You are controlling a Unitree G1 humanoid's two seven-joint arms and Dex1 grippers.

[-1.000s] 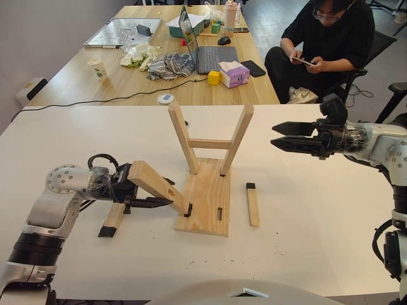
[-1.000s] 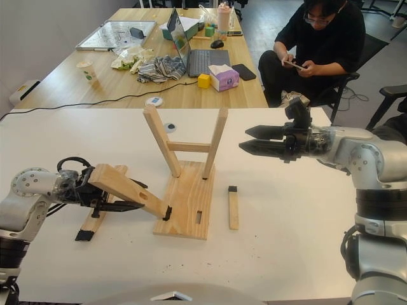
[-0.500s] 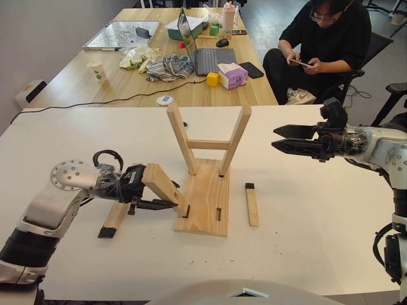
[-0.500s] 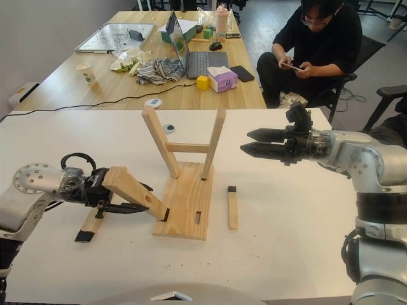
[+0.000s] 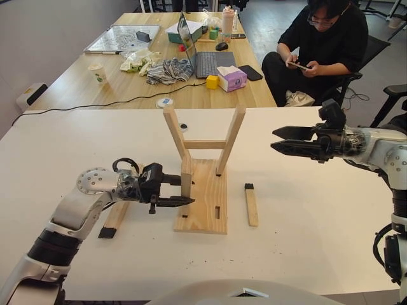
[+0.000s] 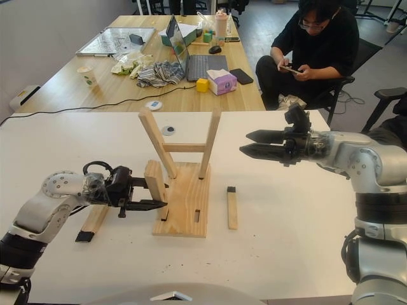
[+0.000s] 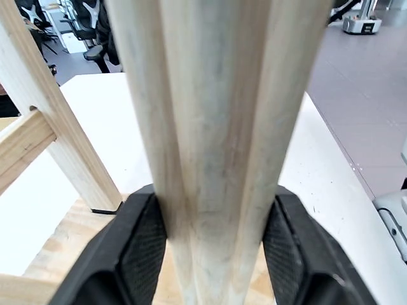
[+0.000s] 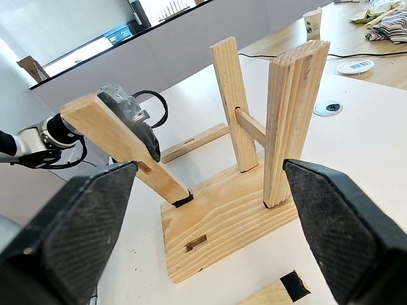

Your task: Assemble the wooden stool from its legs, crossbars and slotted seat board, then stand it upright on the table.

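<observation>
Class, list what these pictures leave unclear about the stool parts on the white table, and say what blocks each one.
- Left wrist view: the held leg hides the slot under it in the seat board, so how deep it sits cannot be told.
- Eye views: the left gripper and its arm cover one end of the loose piece.
- Eye views: the small round disc behind the stool is too small to identify.
</observation>
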